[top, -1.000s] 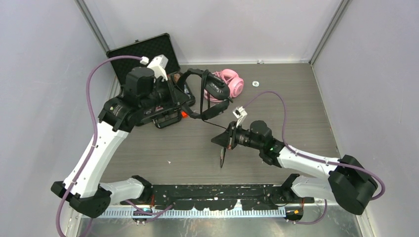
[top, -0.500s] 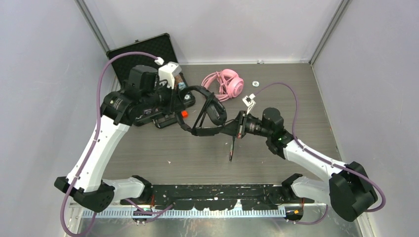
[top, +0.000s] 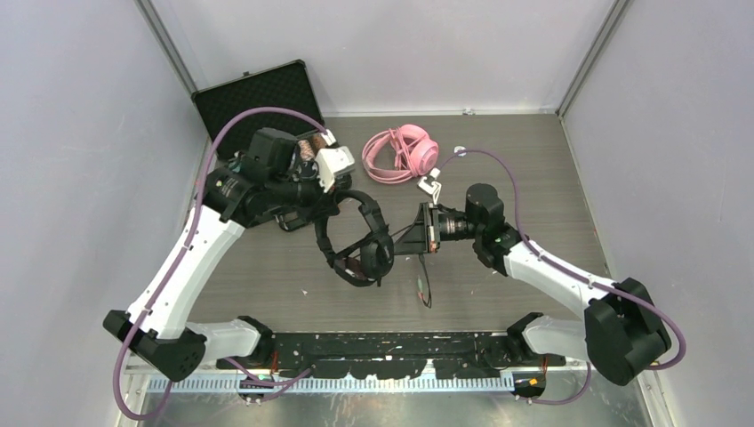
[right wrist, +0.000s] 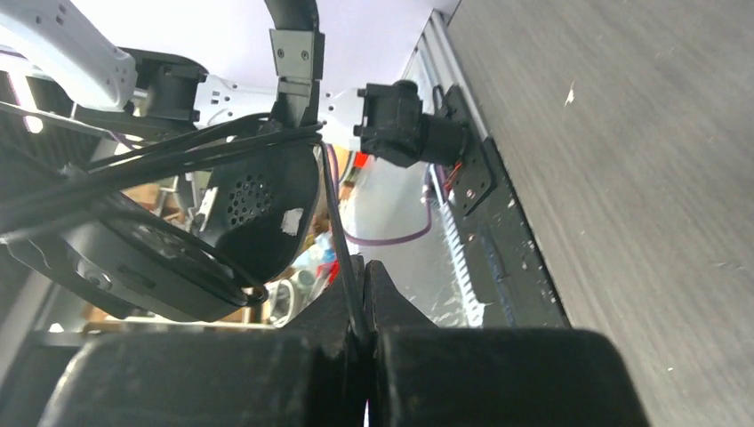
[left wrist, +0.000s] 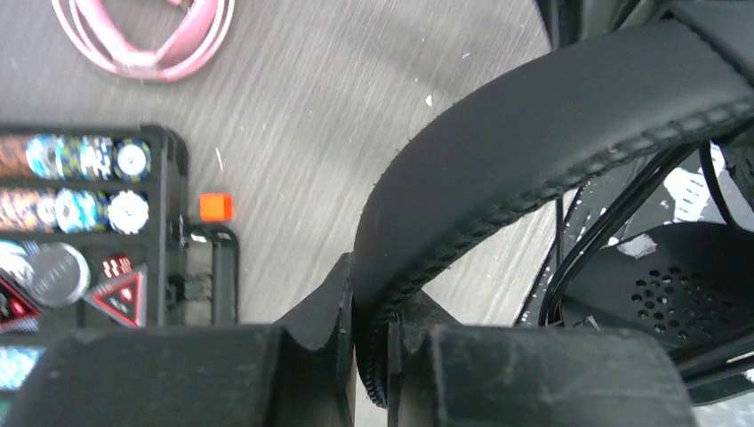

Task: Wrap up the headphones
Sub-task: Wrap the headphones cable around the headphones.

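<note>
The black headphones (top: 363, 249) hang above the table's middle, and my left gripper (top: 327, 206) is shut on their padded headband (left wrist: 533, 133). The band sits clamped between the fingers of that gripper (left wrist: 373, 311), with a perforated earcup (left wrist: 662, 285) to the right. My right gripper (top: 418, 233) is just right of the headset, shut on its thin black cable (right wrist: 334, 213), which runs from the earcup (right wrist: 258, 209) into the closed gripper (right wrist: 364, 285). The cable's free end (top: 426, 294) dangles to the table. The pink headphones (top: 405, 151) lie at the back centre, their pink band (left wrist: 147, 44) flat on the wood.
An open black case (top: 258, 98) leans at the back left. A tray of poker chips (left wrist: 80, 178) lies under my left arm, with an orange square (left wrist: 215, 206) beside it. A small white disc (top: 460, 150) lies near the pink headset. Grey walls close in on both sides.
My left arm has carried the black headphones from the back toward the table's middle and nearer me. My right gripper rose, keeping the cable pinched.
</note>
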